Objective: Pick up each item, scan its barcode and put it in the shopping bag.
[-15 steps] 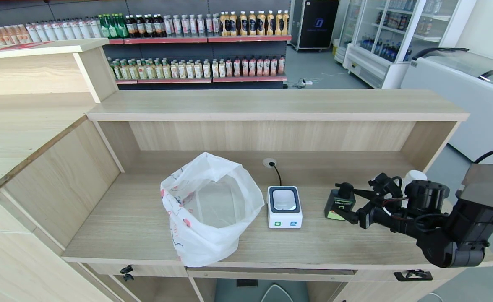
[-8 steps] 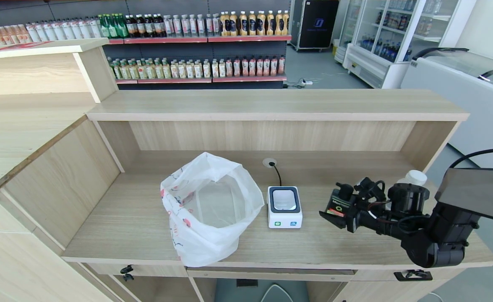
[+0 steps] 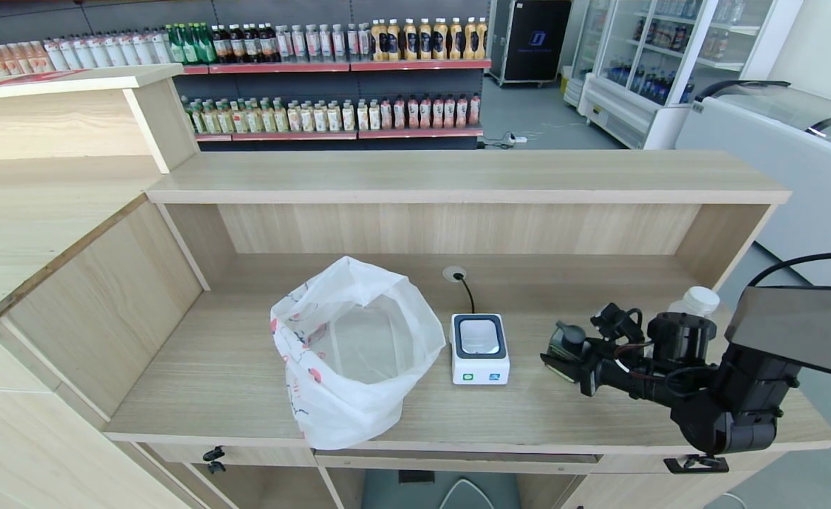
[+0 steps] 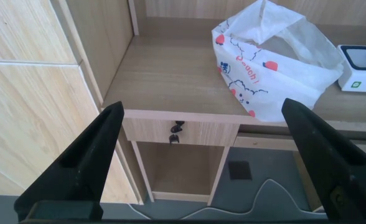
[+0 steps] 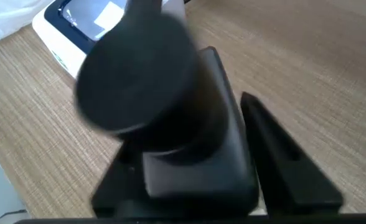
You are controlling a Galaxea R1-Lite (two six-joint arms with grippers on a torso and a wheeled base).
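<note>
One black-capped bottle point(image 3: 568, 334) leans tilted in right pincer point(image 3: 561, 348), cap uppermost.

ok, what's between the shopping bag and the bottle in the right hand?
The scanner, standing on the counter between shopping bag and bottle, nothing else. Head view shows it.
</note>
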